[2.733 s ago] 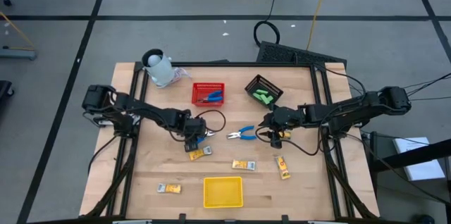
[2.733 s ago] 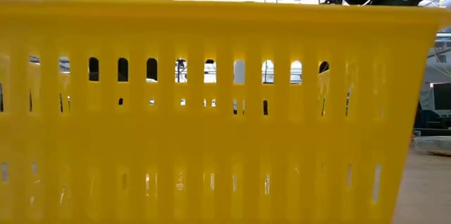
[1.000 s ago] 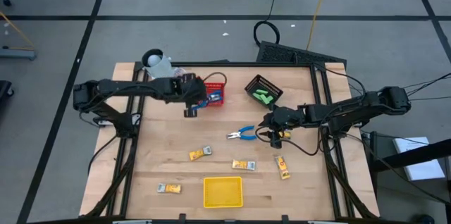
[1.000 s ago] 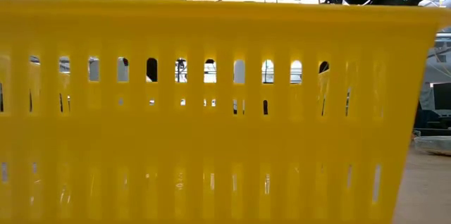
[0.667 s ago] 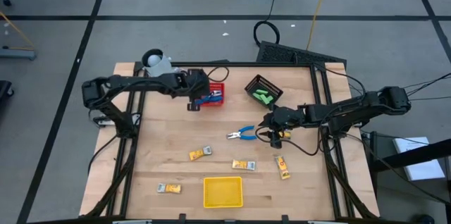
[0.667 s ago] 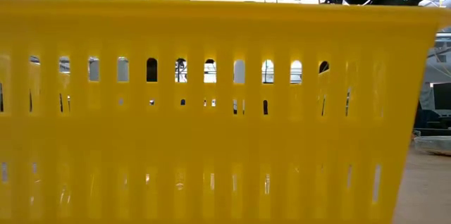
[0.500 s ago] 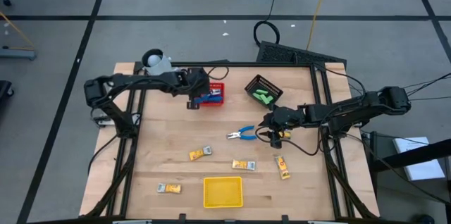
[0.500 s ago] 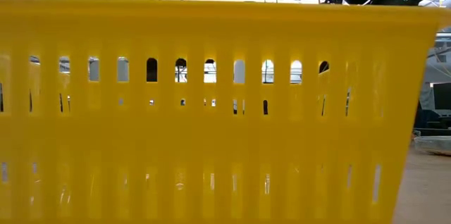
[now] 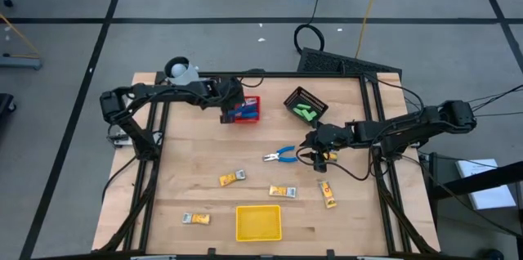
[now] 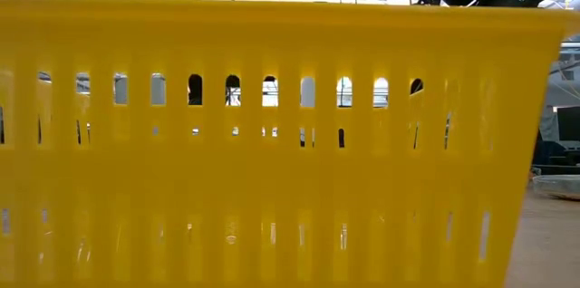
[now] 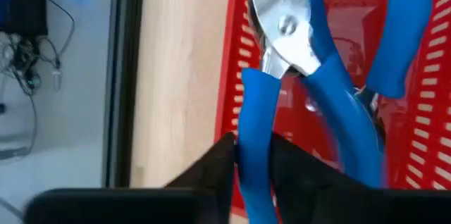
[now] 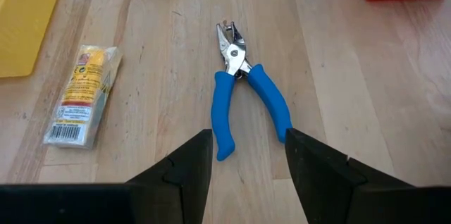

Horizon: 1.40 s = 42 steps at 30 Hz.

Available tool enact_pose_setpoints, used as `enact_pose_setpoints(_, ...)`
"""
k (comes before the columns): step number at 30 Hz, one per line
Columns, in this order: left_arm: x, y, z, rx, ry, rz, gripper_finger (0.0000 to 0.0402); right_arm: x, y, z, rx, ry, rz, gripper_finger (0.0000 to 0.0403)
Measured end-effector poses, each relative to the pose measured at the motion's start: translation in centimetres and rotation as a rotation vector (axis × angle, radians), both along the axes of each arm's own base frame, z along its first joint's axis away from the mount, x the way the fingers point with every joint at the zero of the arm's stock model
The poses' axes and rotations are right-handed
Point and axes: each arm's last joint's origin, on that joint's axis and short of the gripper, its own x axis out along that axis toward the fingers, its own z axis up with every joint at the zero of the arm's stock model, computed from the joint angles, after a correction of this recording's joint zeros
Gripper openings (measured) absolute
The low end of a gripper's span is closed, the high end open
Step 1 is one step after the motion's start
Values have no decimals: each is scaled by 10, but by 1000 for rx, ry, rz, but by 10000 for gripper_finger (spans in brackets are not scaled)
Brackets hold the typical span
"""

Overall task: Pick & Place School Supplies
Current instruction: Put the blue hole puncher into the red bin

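My left gripper (image 9: 231,113) hangs over the left part of the red mesh basket (image 9: 252,101), shut on a blue-handled pliers (image 11: 285,23). Another blue handle (image 11: 407,34) lies in that basket. A second pliers (image 9: 282,156) lies flat on the wood at mid table. My right gripper (image 9: 315,150) stays just right of it, open, with its fingers either side of the handle ends (image 12: 243,83) and not touching. Green blocks (image 9: 305,113) sit in the black basket. Several yellow packets (image 9: 283,190) lie on the near half of the table. My left gripper pinches one blue handle (image 11: 252,115) of the pliers between its two fingers (image 11: 218,160), near the handle's free end. It comes from above, pointing down, with the fingers along the handle. The steel nose points away from the gripper into the red basket (image 11: 236,55). The other handle splays free.
A flat yellow tray (image 9: 258,221) lies at the near edge, with packets (image 9: 196,218) (image 9: 328,195) around it. A white object (image 9: 184,78) stands at the far left corner. A yellow slotted wall (image 10: 290,161) fills the low view. Bare wood lies between the baskets and the packets.
My left gripper, still shut on the pliers, has moved toward the far edge. It has gone from the near side of the red basket to above the basket's left part. The pliers travelled with it, lifted.
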Motion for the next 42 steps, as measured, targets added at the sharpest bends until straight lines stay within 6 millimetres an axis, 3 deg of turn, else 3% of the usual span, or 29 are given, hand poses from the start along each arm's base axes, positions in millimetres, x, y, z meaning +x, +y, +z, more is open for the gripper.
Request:
enact_pose_setpoints(7,0,-1,0,-18,-5,-1,189,0,0,0,0,0,0,169)
enact_pose_setpoints(12,-1,-1,7,1,-40,21,216,0,0,0,0,-2,0,169)
enact_pose_setpoints(17,-4,-10,37,45,-179,16,224,3,0,2,5,-41,-1,169)
enact_pose_setpoints(25,-15,-50,103,-161,-600,-235,225,18,1,-8,16,-81,35,169)
enact_pose_setpoints(33,-26,-107,136,-207,-762,-457,225,32,-3,-14,5,-165,59,169)
enact_pose_setpoints(37,-37,-127,134,-172,-901,-539,225,37,-8,-11,-2,-227,57,169)
enact_pose_setpoints(42,-61,-130,100,-154,-981,-443,225,39,-11,-8,-19,-264,56,169)
